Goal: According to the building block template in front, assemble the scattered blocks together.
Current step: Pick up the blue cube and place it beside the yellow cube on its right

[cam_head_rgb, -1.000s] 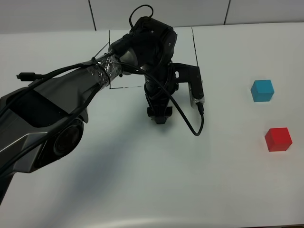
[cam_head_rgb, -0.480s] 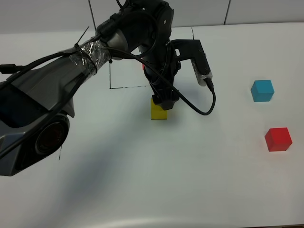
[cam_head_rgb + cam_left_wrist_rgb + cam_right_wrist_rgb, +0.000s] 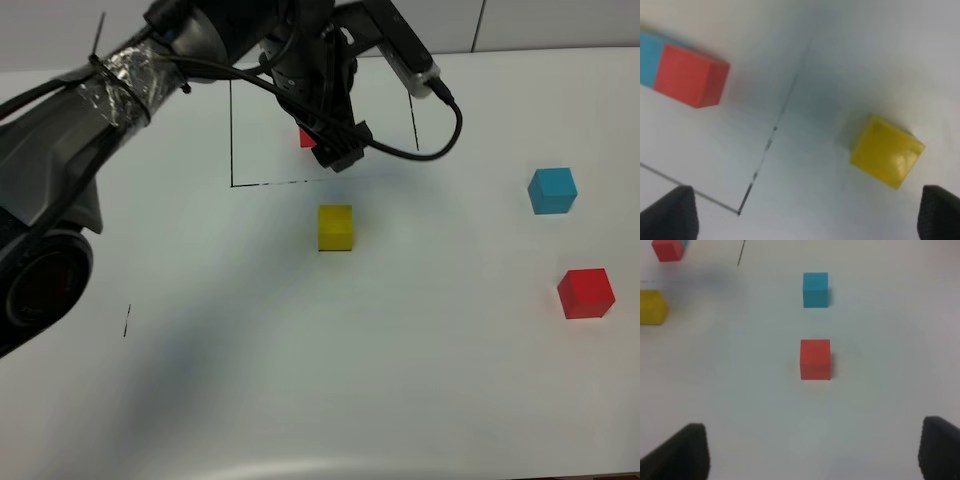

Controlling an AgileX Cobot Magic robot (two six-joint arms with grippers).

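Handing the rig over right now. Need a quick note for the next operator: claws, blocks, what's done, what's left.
Left claw: open, empty, raised over the near edge of the pen outline.
Right claw: open, empty, facing the two blocks on the right.
Template: inside the outline; only its red and blue cubes show, the rest is hidden.
Yellow block: lying free just outside the outline.
Blue block and red block: on the right, apart from each other.
Done: nothing joined yet.
Left: bring blue and red to yellow and row them to match the template.
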